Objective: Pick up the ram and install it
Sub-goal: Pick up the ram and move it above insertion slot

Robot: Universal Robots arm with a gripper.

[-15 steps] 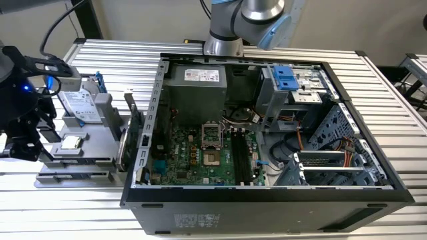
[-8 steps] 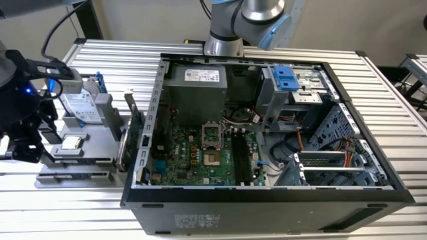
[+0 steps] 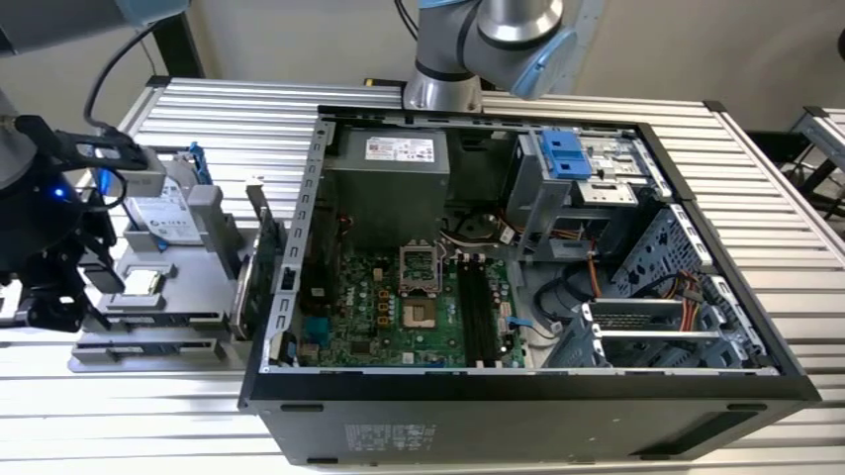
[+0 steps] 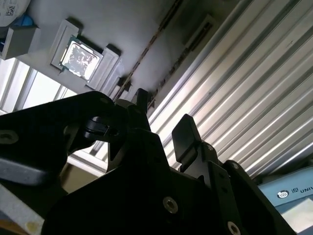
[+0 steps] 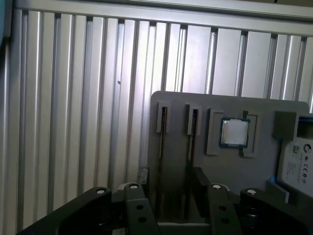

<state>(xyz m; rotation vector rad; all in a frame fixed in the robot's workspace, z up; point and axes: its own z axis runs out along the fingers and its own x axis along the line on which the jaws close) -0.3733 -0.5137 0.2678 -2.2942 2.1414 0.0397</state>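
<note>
The gripper [image 5: 170,175] holds its fingers [image 5: 199,178] apart and empty over the grey tray [image 5: 176,112] on the tabletop [image 5: 73,98]; the ram [image 5: 162,132], seemingly edge-up, sits in a tray slot near the processor chip [image 5: 234,132].

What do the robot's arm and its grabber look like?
The arm is a silver-grey tube with light blue caps on its joints. The gripper is black, with two blocky fingers dotted with small screws. A black cable runs toward it.

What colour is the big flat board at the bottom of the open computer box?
Green. The flat circuit board shows best in the exterior view.
</note>
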